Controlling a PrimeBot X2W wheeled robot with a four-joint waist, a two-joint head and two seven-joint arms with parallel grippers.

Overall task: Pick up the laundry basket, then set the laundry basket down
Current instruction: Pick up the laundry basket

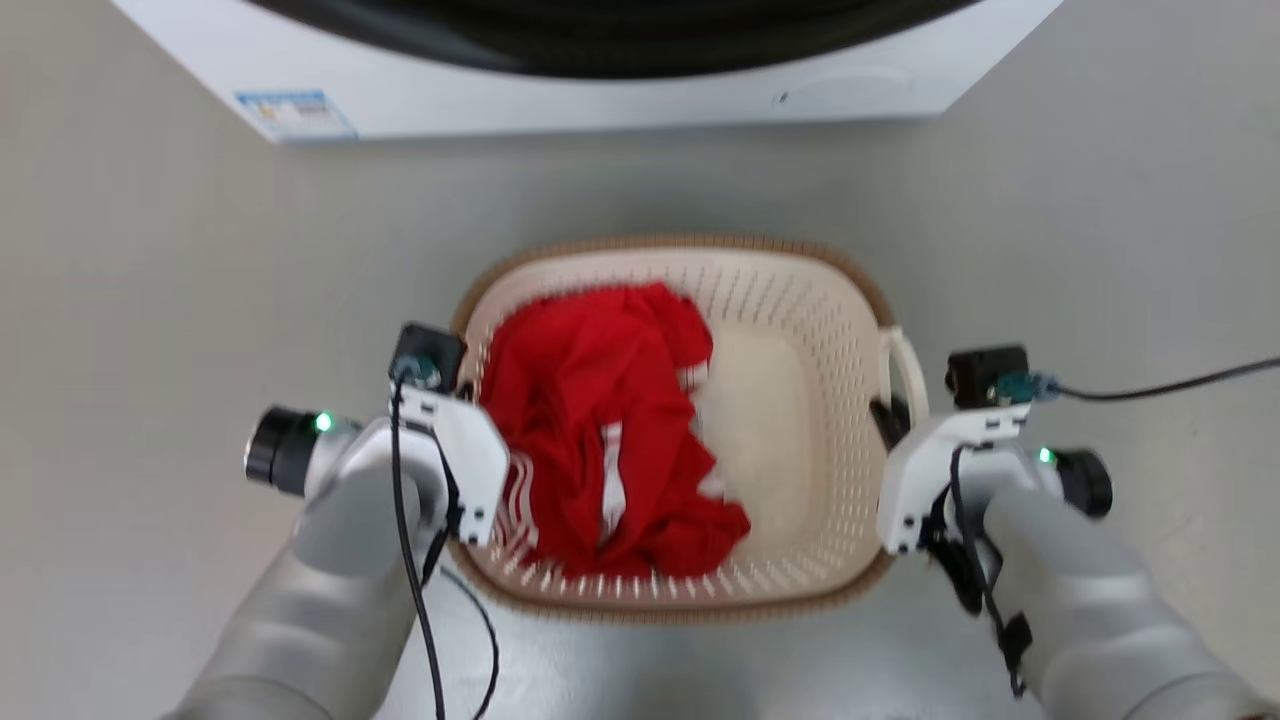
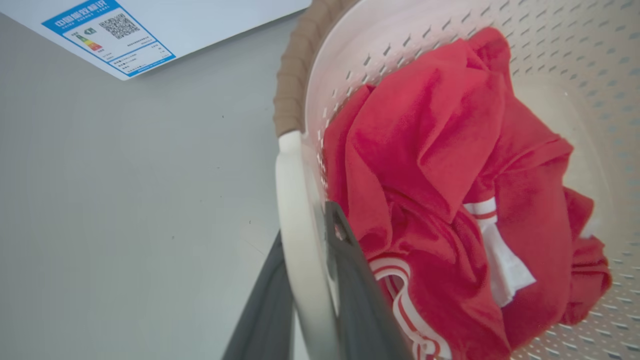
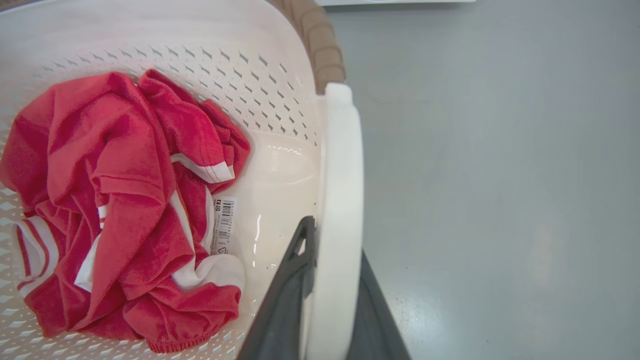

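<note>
The cream perforated laundry basket (image 1: 800,300) with its brown rim (image 1: 680,243) sits between my two arms, in front of the machine. Inside lies a crumpled red garment (image 1: 600,440) with white stripes. In the left wrist view my left gripper (image 2: 306,222) is shut on the basket's white left handle (image 2: 292,190), one dark finger on each side of it. My right gripper (image 3: 335,240) is likewise shut on the white right handle (image 3: 340,165), and one of its dark fingers (image 1: 888,420) shows inside the rim. Whether the basket rests on the floor cannot be told.
A large white washing machine (image 1: 600,100) stands just beyond the basket, with a blue energy label (image 2: 107,37) on its front. Bare grey floor (image 1: 150,300) spreads to both sides. A black cable (image 1: 1170,385) runs off from my right wrist.
</note>
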